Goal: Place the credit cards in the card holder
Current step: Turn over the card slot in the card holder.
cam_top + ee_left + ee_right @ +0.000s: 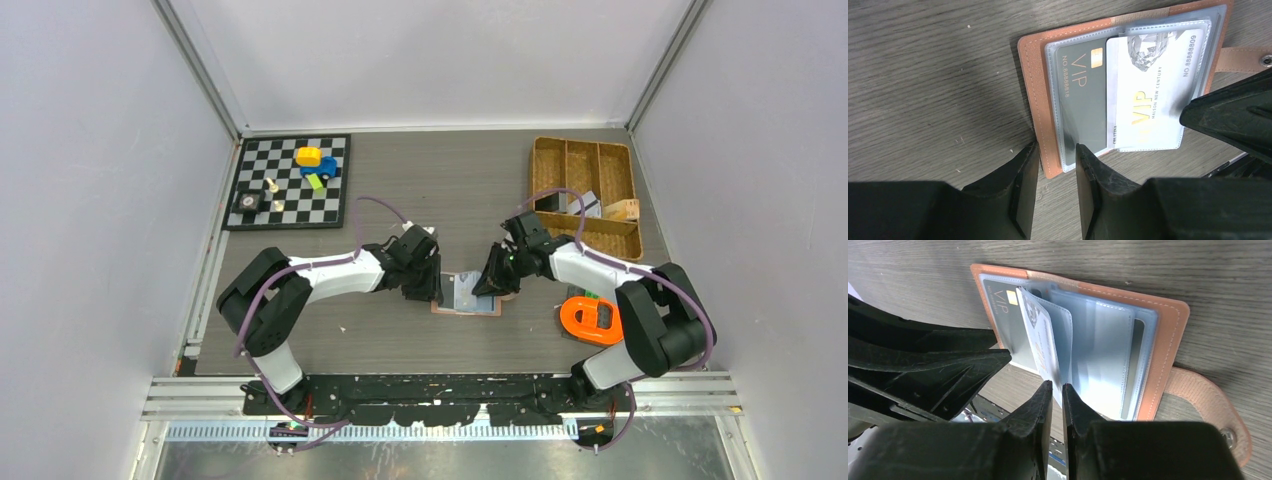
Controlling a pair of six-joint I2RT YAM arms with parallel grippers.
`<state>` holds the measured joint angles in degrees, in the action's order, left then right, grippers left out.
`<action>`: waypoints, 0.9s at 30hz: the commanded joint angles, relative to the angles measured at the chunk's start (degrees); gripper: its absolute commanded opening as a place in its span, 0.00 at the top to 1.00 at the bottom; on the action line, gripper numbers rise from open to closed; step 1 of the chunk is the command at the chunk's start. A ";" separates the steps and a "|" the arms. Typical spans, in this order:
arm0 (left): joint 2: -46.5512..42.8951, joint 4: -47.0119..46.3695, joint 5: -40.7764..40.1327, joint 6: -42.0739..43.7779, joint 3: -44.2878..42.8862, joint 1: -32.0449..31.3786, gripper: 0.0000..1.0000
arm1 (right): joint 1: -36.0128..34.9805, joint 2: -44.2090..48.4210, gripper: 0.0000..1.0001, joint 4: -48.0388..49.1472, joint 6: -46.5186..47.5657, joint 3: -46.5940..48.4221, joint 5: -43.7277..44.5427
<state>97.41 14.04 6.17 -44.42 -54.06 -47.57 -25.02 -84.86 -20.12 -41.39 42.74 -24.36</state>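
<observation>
Fingertips of the left gripper stand parted by a narrow gap. They straddle the nearest leather border of the card holder, which lies open and flat on the table directly ahead of that hand. We cannot tell whether the tips press down on it. Just beyond those tips, a dark card marked VIP sits inside the first of the clear sleeves, next to the leather edge. Beside it, further from the left hand, we see a pale card with gold lettering. It is tilted up off the holder and only partly seated in its sleeve. The right gripper faces the left one across the holder. Its fingers are pressed almost together and pinch the edge of that pale card, which rises from the sleeves straight in front of them. On the outer side of the right hand, the holder's strap lies flat on the table with its snap button facing up. From the overhead camera we see a chessboard well beyond the left hand and off to its outer side. A wicker tray lies beyond the right hand, and an orange object rests behind the right hand, beside its forearm.
</observation>
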 commanded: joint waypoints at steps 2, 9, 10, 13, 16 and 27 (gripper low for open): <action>0.42 -2.31 0.58 0.48 0.72 -0.15 0.66 | -0.39 2.90 0.82 3.06 -1.77 0.58 -2.91; 0.46 -2.69 0.94 0.30 0.80 -0.20 0.66 | -1.04 3.36 0.82 3.02 -2.18 1.47 -3.16; 0.35 -2.75 1.01 0.30 0.81 -0.16 0.66 | -1.27 3.41 0.82 2.92 -2.20 1.66 -3.09; 0.29 -3.15 1.28 0.22 0.89 -0.15 0.66 | -1.92 3.47 0.81 2.69 -2.30 2.65 -2.90; 0.21 -3.53 1.60 0.04 0.98 -0.16 0.66 | -2.57 3.34 0.80 2.63 -2.38 3.48 -2.68; -1.04 -3.56 0.97 0.08 1.65 0.02 0.65 | -4.43 0.92 0.75 2.60 -2.03 5.44 -1.25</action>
<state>97.38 12.88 6.57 -44.53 -53.58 -47.51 -28.47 -83.13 -19.51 -43.11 45.84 -26.06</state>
